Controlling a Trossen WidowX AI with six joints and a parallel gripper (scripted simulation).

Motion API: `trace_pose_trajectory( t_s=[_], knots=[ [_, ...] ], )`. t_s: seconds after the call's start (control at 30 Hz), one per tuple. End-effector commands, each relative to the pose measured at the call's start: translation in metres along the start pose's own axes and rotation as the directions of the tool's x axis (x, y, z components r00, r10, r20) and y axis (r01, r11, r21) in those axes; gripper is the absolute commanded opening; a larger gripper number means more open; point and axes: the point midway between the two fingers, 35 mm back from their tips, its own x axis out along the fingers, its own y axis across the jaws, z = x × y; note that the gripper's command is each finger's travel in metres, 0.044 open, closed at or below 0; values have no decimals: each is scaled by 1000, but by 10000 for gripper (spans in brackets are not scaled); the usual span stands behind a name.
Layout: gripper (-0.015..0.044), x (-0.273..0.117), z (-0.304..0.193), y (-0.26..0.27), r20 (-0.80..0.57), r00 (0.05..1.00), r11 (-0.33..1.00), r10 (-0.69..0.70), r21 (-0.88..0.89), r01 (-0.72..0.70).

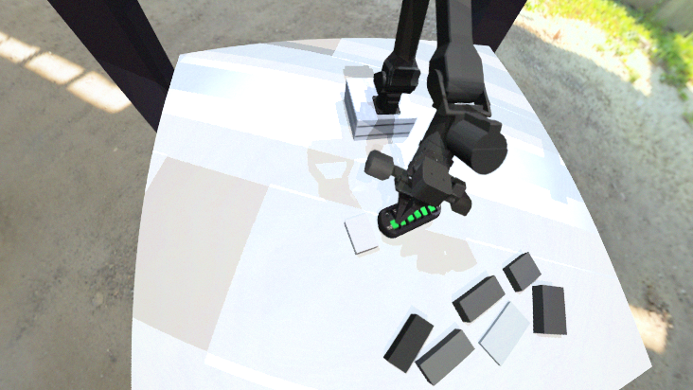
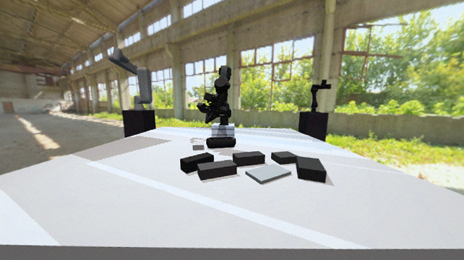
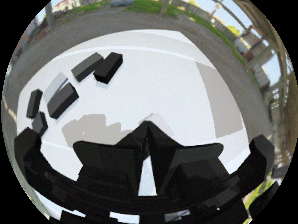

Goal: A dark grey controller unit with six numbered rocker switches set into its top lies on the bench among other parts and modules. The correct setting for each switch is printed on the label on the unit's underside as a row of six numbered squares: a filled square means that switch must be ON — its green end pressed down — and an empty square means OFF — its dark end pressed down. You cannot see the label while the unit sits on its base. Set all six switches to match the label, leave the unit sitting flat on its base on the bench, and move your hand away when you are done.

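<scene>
At the near side of the table [image 1: 291,291] [image 2: 152,227] [image 3: 165,85], a dark grey block [image 1: 445,357] [image 2: 217,169] [image 3: 87,66] lies beside a nearly black block [image 1: 408,343] [image 2: 197,162] [image 3: 108,67], with a thin pale plate [image 1: 504,334] [image 2: 268,173] [image 3: 56,87] and three more dark blocks nearby. Beyond them, the controller unit [image 1: 392,232] [image 2: 221,142] sits flat on the table, top side up. It is a long, low, near-black body with rounded ends and a dark side wall; seen from above, it lies at a slant. A row of bright green rocker ends runs along its top, split by dark gaps, with the green nearest the pale tile looking broken up and small pale marks around it. The exact switch positions and the numbers are too small to read, and the underside is hidden. A small pale tile [image 1: 361,234] [image 2: 198,147] [image 3: 162,122] lies just beside one rounded end. The fingers [image 1: 399,218] [image 2: 207,121] are pressed together, pinching nothing, pointing down and apart from the unit, above it. Farther back, the black arm [image 1: 458,62] [image 2: 222,83] rises behind a pale stacked box [image 1: 359,128] [image 2: 229,129]. Farthest off, two dark pedestals, each bearing another arm, flank the table.
</scene>
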Motion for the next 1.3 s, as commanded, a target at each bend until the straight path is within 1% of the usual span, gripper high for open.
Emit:
trace_pose_trajectory(
  t_s=[0.0,0.23,0.4,1.27],
  knots=[
    [0,-12,-74,26,-217,958,886,186,458,-69],
    [0,-25,-115,37,-348,897,733,273,679,40],
    [0,-34,-140,41,-426,847,619,317,769,156],
    [0,-34,-139,43,-424,850,621,313,768,155]
  ],
)
